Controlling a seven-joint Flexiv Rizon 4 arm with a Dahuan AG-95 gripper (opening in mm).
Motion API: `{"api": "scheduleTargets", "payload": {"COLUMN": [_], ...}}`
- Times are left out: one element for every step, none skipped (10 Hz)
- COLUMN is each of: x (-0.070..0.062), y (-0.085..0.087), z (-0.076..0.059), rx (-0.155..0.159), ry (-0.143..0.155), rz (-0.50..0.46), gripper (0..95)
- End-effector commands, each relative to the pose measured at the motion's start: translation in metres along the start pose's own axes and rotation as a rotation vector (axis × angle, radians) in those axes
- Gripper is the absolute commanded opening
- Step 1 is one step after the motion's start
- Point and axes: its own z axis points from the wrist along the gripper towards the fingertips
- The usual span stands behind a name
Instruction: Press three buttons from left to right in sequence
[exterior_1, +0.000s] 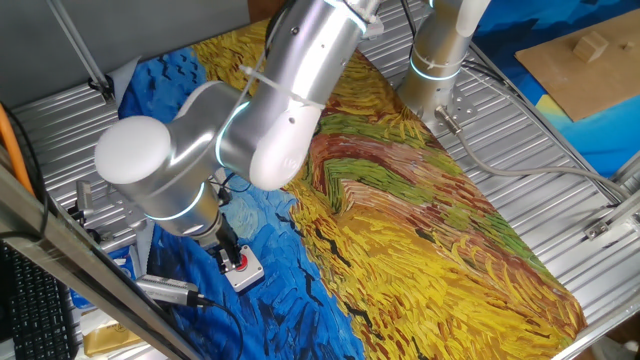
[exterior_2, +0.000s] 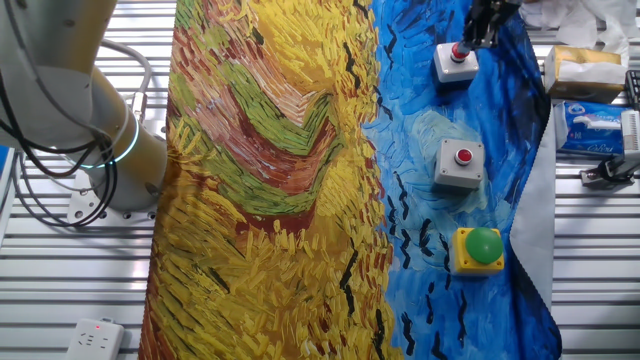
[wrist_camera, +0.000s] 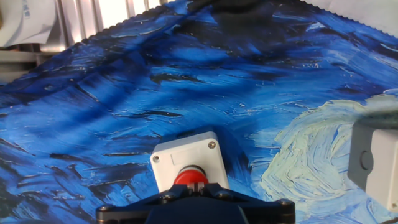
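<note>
three buttons in a row on the blue part of the painted cloth (exterior_2: 280, 200) over the bench (exterior_2: 600, 250): green-capped yellow box (exterior_2: 479, 249), middle red-capped grey box (exterior_2: 461, 165), far red-capped box (exterior_2: 455, 61). jaws directly above the far red cap, touching or just over it, cannot tell which. spread or pressed together: cannot tell, tips hidden. in the hand view, far box (wrist_camera: 188, 162) near the lower edge, middle box (wrist_camera: 375, 162) at the right.
</note>
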Motion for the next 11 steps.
{"api": "scheduleTargets", "payload": {"x": [-0.003, -0.005, -0.006, -0.007, -0.007, -0.006, -0.004, -0.003, -0.003, -0.003, -0.003], "y": [0.000, -0.001, -0.001, -0.002, -0.002, -0.001, 0.003, 0.006, 0.007, 0.007, 0.007], "z": [0.009, 0.012, 0.015, 0.017, 0.018, 0.016, 0.005, -0.001, -0.003, -0.003, -0.002], "rx": [0.001, 0.002, 0.003, 0.003, 0.001, -0.002, -0.002, -0.001, -0.001, -0.002, -0.003], "ry": [0.005, 0.003, 0.003, 0.003, 0.003, 0.004, 0.007, 0.014, 0.015, 0.015, 0.014], "rz": [-0.001, -0.005, -0.007, -0.009, -0.011, -0.015, -0.011, -0.011, -0.010, -0.011, -0.011], "gripper": [0.0, 0.0, 0.0, 0.0, 0.0, 0.0, 0.0, 0.0, 0.0, 0.0, 0.0]}}
